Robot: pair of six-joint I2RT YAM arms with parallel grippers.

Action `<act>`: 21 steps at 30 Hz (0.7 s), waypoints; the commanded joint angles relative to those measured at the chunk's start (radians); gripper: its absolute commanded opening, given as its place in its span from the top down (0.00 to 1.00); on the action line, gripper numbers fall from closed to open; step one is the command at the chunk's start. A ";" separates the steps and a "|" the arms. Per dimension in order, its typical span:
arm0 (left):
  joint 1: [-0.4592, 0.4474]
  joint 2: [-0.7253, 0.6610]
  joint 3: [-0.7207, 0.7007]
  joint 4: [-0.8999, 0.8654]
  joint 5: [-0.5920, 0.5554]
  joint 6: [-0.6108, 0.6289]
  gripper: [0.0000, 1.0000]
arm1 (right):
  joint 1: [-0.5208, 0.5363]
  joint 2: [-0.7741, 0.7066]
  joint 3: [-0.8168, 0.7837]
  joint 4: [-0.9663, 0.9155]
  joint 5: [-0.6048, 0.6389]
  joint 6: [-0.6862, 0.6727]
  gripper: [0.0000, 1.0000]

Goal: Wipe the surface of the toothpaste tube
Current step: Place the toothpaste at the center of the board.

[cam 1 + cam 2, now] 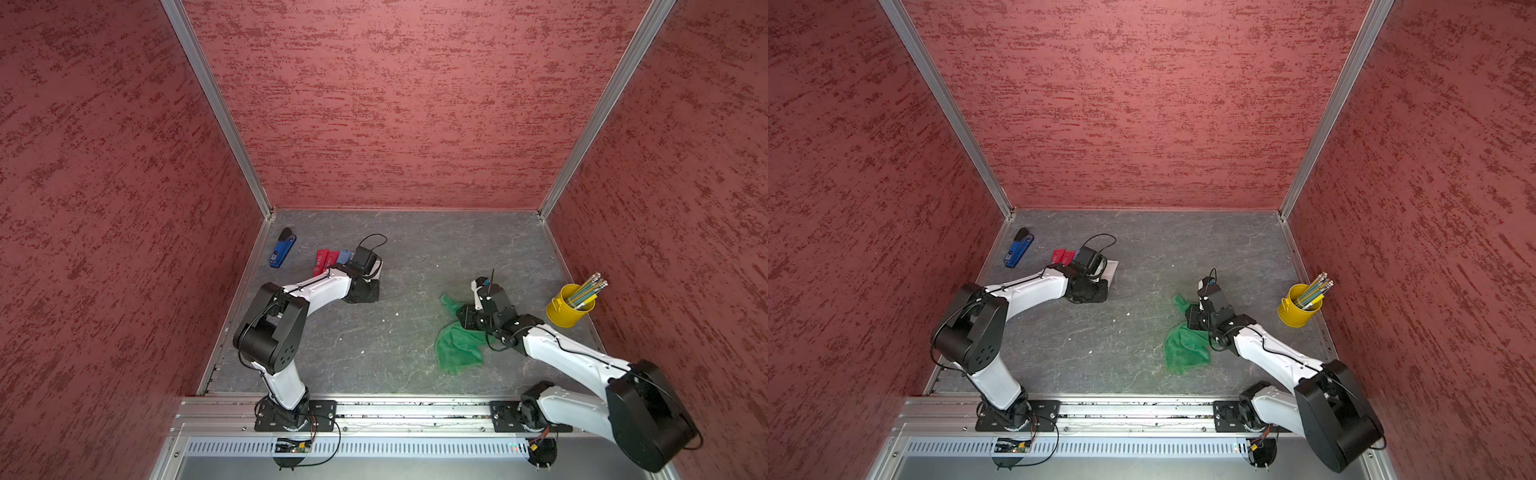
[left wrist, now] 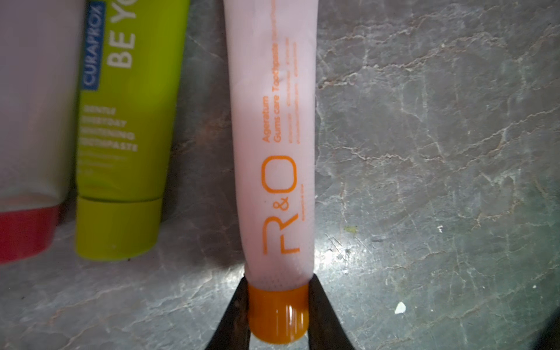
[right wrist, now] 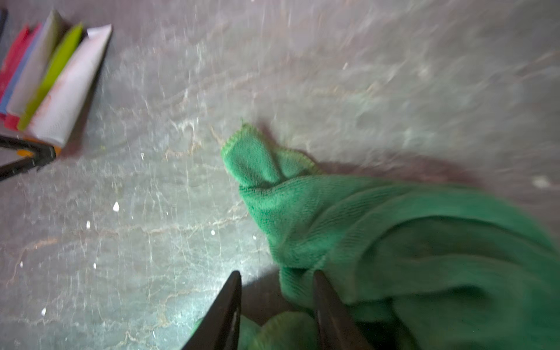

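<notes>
The toothpaste tube (image 2: pixel 272 121) is white with orange "R&O" lettering and lies flat on the grey marbled tabletop (image 2: pixel 439 151). My left gripper (image 2: pixel 278 281) is shut on its orange cap (image 2: pixel 277 312), one finger on each side. In a top view only the tube's white tail (image 1: pixel 1112 268) shows beyond the left wrist. The green cloth (image 1: pixel 457 349) lies crumpled at the right. My right gripper (image 3: pixel 276 274) is down on it, with its fingers open and no cloth gripped between them.
A lime-green tube (image 2: pixel 127 121) and a white tube with a red cap (image 2: pixel 30 121) lie beside the held tube, with red and blue tubes (image 1: pixel 328 259) further left. A blue stapler (image 1: pixel 283 249) is at the back left. A yellow pail of pencils (image 1: pixel 569 311) stands by the right wall.
</notes>
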 commanded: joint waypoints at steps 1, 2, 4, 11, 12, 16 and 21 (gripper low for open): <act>0.015 0.002 0.029 -0.054 -0.046 0.024 0.98 | -0.006 -0.021 0.049 -0.024 0.099 -0.019 0.60; 0.016 0.000 0.029 -0.064 -0.052 0.024 0.94 | -0.010 -0.015 0.059 -0.018 0.099 -0.027 0.60; 0.013 -0.009 0.029 -0.082 -0.045 0.028 0.79 | -0.017 0.005 0.075 -0.006 0.091 -0.036 0.60; -0.016 -0.065 0.056 -0.170 -0.113 0.028 0.50 | -0.022 0.039 0.063 0.045 0.052 -0.051 0.58; -0.018 -0.070 0.068 -0.187 -0.121 0.027 0.50 | -0.021 0.040 0.063 0.045 0.048 -0.053 0.58; -0.046 -0.106 0.114 -0.229 -0.125 0.021 0.52 | -0.023 0.025 0.056 0.038 0.042 -0.063 0.58; -0.075 -0.052 0.224 -0.255 -0.052 0.027 0.58 | -0.039 0.017 0.060 0.025 0.035 -0.079 0.58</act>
